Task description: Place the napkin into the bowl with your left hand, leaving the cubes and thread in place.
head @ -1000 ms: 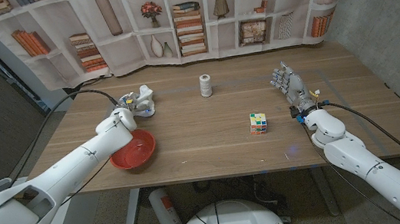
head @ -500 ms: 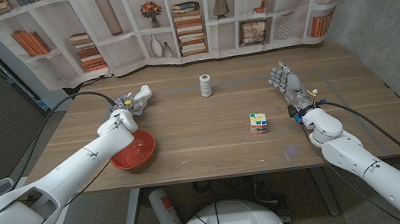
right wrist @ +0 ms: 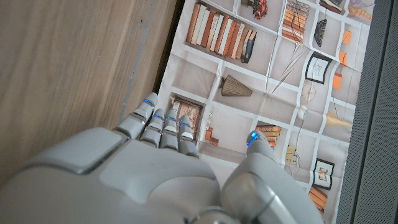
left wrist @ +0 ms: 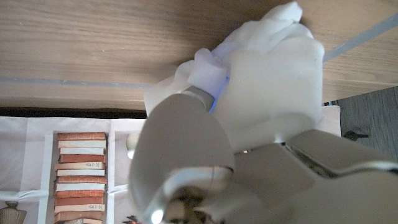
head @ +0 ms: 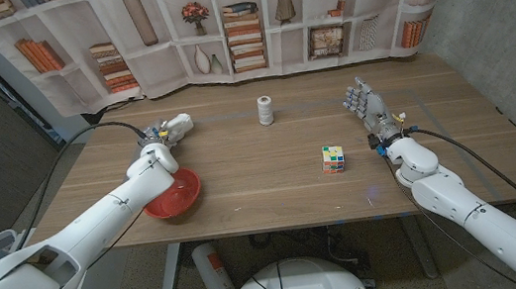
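In the head view my left hand grips a crumpled white napkin at the table's far left, just beyond the red bowl. In the left wrist view the napkin bulges out past my left hand's fingers, which are wrapped around it above the wood. A white thread spool stands at the back middle. A coloured cube lies right of centre. My right hand stands at the right with its fingers apart and holds nothing; the right wrist view shows its fingers stretched out.
A printed bookshelf backdrop hangs behind the table's far edge. The left arm crosses the table's left front corner beside the bowl. A black cable loops by the left hand.
My left hand has gathered the napkin on the table, drawing it a little to the left. The right hand has drifted slightly left and back.
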{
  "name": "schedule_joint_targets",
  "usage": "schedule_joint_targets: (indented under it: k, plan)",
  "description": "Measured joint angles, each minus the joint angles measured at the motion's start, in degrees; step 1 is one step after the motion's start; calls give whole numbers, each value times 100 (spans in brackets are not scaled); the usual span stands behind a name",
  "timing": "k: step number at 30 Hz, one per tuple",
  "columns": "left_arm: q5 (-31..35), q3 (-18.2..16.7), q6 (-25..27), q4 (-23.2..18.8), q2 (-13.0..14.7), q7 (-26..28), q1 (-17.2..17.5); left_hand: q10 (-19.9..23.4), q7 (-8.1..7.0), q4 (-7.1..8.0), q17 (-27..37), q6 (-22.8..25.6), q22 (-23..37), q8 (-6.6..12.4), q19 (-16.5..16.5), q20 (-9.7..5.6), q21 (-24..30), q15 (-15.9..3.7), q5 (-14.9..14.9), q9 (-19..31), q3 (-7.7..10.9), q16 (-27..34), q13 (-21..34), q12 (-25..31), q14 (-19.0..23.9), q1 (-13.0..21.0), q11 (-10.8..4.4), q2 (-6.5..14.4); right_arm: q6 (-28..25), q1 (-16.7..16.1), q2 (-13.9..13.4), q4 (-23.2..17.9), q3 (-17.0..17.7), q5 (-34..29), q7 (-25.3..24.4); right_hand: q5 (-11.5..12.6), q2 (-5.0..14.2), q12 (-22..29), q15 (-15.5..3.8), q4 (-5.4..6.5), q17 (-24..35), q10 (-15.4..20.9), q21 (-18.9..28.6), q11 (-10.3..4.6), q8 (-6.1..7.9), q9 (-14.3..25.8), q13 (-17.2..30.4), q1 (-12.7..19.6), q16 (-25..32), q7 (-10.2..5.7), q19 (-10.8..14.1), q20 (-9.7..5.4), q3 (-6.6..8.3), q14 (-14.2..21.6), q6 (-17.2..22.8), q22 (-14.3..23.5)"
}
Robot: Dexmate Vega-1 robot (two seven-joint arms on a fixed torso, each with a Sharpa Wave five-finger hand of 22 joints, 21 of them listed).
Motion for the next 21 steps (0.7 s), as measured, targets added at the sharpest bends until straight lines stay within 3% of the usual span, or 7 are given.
schedule_joint_targets:
  k: [11, 21]
  plan:
    - [-31, -23, 26, -10, -5, 68, -21, 426, 62, 24, 65, 375, 5, 102, 179, -284, 85, -41, -28, -1, 24, 113, 52, 47, 432, 81, 33, -24, -15, 39, 15, 37, -17, -3, 12, 0, 0, 0, -32, 0, -1, 0, 0, 0, 0, 0, 0, 0, 0, 0, 0, 0, 0, 32, 0, 0]
    - [-94, -136, -3, -175, 25, 193, 66, 920, 77, 24, 282, 876, 53, 378, 504, -609, 406, -129, -62, 132, 23, 328, 206, 188, 939, 195, 35, -31, -11, 50, 19, 53, -17, 2, 34, 0, 0, 0, -32, 0, -1, 0, 0, 0, 0, 0, 0, 0, 0, 0, 0, 0, 0, 31, 0, 0]
